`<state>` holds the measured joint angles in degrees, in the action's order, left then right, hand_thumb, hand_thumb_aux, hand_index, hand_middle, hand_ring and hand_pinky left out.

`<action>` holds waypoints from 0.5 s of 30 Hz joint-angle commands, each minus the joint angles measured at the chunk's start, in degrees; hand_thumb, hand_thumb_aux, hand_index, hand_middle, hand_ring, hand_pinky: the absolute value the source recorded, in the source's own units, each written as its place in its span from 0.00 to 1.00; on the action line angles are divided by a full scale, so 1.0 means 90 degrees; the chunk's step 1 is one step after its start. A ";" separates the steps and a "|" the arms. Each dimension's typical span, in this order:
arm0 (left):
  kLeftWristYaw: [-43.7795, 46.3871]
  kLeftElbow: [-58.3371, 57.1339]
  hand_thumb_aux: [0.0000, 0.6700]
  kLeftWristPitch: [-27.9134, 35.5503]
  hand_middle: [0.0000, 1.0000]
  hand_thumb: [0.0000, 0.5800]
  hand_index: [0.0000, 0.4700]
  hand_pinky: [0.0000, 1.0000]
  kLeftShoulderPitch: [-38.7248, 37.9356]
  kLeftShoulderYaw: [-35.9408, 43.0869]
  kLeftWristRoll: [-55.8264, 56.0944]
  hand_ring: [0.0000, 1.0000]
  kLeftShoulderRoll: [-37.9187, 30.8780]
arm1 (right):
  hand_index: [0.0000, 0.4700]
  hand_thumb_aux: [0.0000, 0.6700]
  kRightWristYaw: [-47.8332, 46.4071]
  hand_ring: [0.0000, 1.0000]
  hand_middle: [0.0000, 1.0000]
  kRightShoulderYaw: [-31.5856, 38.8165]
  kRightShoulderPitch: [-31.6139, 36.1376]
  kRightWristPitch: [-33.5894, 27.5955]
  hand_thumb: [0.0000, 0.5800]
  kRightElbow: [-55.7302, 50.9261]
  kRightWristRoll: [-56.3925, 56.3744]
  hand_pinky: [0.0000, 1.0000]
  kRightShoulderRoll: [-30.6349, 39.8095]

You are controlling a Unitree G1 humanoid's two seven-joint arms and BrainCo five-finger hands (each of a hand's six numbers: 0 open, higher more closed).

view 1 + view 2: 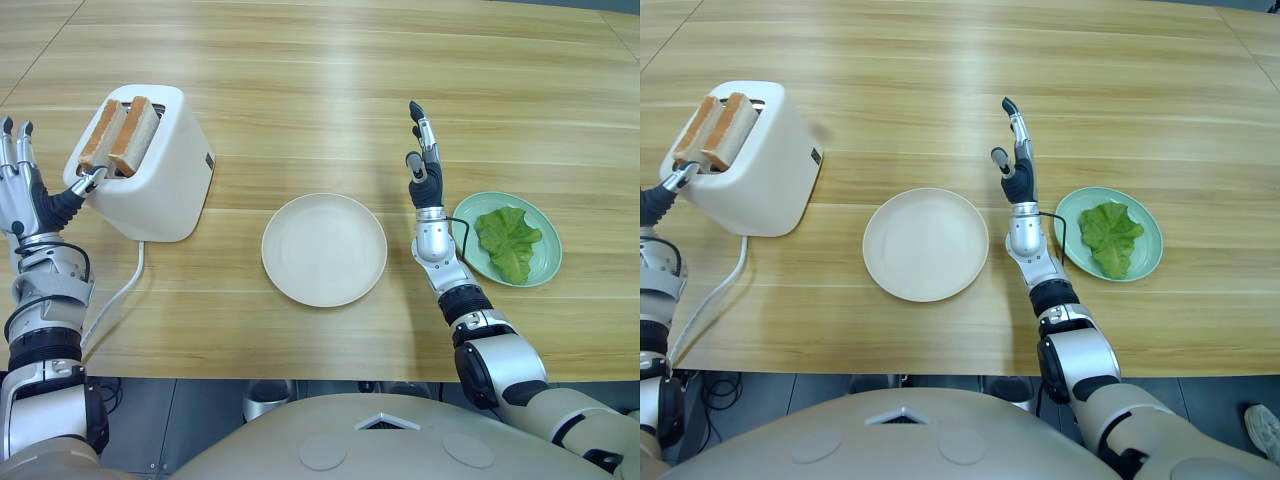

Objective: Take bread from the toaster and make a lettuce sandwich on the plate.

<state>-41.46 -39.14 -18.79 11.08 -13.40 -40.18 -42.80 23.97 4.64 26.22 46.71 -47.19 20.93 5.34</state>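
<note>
A white toaster stands at the left with two bread slices sticking up from its slots. My left hand is just left of the toaster, fingers spread, its thumb tip touching the toaster's near top corner beside the slices. A cream plate lies bare in the middle of the table. My right hand is raised between that plate and a green plate holding a lettuce leaf, fingers straight and holding nothing.
The toaster's white cord runs from its base over the table's near edge at the left. Bare wooden tabletop stretches behind the plates and toaster.
</note>
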 commanded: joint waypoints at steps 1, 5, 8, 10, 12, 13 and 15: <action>0.0194 -0.0301 0.00 0.0018 0.00 0.00 0.00 0.00 0.0252 0.0410 0.0126 0.00 -0.0051 | 0.00 0.00 0.0061 0.00 0.00 0.0087 0.0023 -0.0012 0.00 -0.0134 0.0088 0.00 0.0003; 0.0192 -0.0645 1.00 0.0023 0.00 1.00 0.98 0.00 0.0411 0.0668 0.0181 0.00 -0.0129 | 0.00 0.00 0.0066 0.00 0.00 0.0123 0.0003 0.0011 0.00 -0.0116 0.0089 0.00 0.0017; 0.0096 -0.0759 1.00 -0.0023 0.00 1.00 0.98 0.00 0.0450 0.0840 0.0205 0.00 -0.0158 | 0.00 0.00 0.0068 0.00 0.00 0.0095 -0.0038 0.0016 0.00 -0.0113 0.0056 0.00 0.0060; 0.0061 -0.0845 1.00 -0.0066 0.00 1.00 0.98 0.00 0.0484 0.0985 0.0216 0.00 -0.0159 | 0.00 0.00 0.0070 0.00 0.00 0.0083 -0.0051 0.0008 0.00 -0.0113 0.0040 0.00 0.0069; 0.0004 -0.0975 1.00 -0.0103 0.00 1.00 0.98 0.00 0.0517 0.1092 0.0243 0.00 -0.0161 | 0.00 0.00 0.0067 0.00 0.00 0.0073 -0.0063 0.0015 0.00 -0.0093 0.0023 0.00 0.0074; -0.0034 -0.1049 1.00 -0.0124 0.00 1.00 0.98 0.00 0.0533 0.1135 0.0262 0.00 -0.0163 | 0.00 0.00 0.0061 0.00 0.00 0.0064 -0.0071 0.0021 0.00 -0.0077 0.0010 0.00 0.0082; -0.0090 -0.1131 1.00 -0.0177 0.00 1.00 0.98 0.00 0.0546 0.1202 0.0306 0.00 -0.0174 | 0.00 0.00 0.0043 0.00 0.00 0.0041 -0.0074 0.0026 0.00 -0.0057 -0.0024 0.00 0.0100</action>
<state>-42.91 -46.46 -20.92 16.14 -4.13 -37.73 -44.44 24.51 5.66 26.05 46.72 -47.68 21.75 5.71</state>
